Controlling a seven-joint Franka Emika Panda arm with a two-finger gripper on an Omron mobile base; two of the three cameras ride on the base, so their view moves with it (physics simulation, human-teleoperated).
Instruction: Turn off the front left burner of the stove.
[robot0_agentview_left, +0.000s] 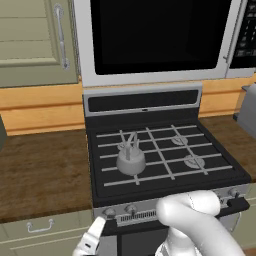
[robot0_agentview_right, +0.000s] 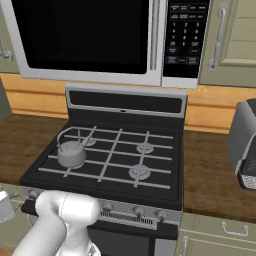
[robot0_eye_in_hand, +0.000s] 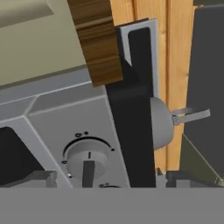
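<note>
Just ahead of the pincer (robot0_eye_in_hand: 111, 179), a little left of its midline, sits one round knob (robot0_eye_in_hand: 87, 158) on the silver front strip of the stove (robot0_agentview_left: 150, 189). The pincer is spread wide and holds nothing. Past the strip and to its right in the hand view stands the kettle (robot0_eye_in_hand: 161, 123); I judge the front left burner lies under it, on the cooktop beyond and above the pincer.

What worries me:
- With the knob off-centre, one fingertip could land first and skid off the rim.
- The edge of a second knob peeks in at the bottom, so drifting could put me on the wrong burner's control.
- Reaching too far risks bumping the strip.

My count:
- one kettle
- three bare burner discs, with a fourth presumably under the kettle
- at least four knobs along the strip in the right base view, though the arm hides part of it
- one microwave (robot0_agentview_right: 85, 40) above
</note>
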